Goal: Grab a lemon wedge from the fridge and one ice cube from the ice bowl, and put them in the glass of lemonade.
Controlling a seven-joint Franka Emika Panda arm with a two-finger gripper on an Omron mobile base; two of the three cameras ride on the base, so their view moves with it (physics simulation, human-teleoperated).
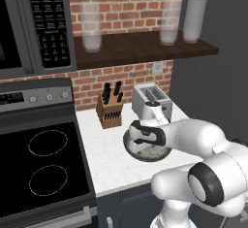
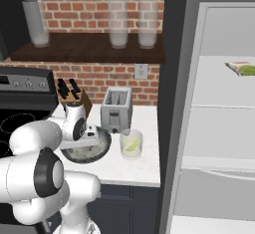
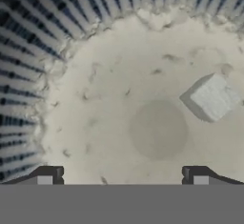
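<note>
Lemon already seems done: a small yellow-green wedge [image 2: 132,147] floats in the short clear tumbler of pale lemonade [image 2: 131,144], standing on the white table [image 2: 137,171] just right of the wide dark grey bowl [image 2: 88,152]. The ice is left. The hand [image 3: 122,174] hangs inside the bowl, fingers spread wide and holding nothing, with one whitish ice cube [image 3: 211,97] lying off to the right of its line.
</note>
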